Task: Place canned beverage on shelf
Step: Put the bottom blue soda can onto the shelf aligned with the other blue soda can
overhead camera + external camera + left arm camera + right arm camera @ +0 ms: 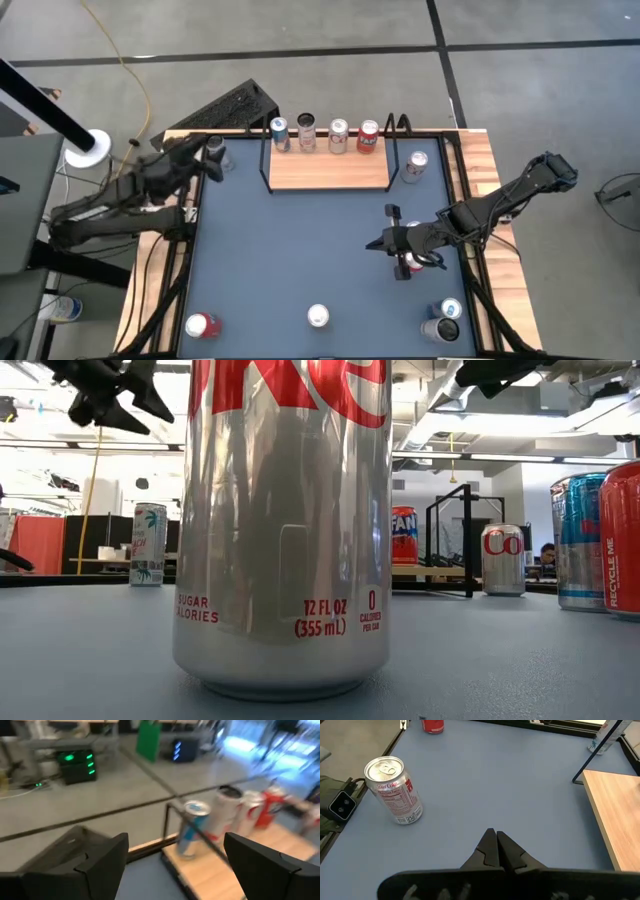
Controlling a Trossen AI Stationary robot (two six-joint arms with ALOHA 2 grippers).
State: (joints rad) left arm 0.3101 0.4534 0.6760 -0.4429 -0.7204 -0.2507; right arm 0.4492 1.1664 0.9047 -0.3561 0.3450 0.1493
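The shelf, a light-wood board in a black rail frame, lies at the table's far middle. Several cans stand along its far edge, among them a blue one and a red one. My left gripper is raised and open at the far left corner, facing the shelf and its blue can, with nothing between its fingers. My right gripper is shut and empty above the table's right half. A Diet Coke can stands upright near the front edge.
A slim can stands beside my left gripper. One can stands right of the shelf, and another under my right arm. A red can sits at the near left corner, two cans at the near right. Bare tabletop fills the middle.
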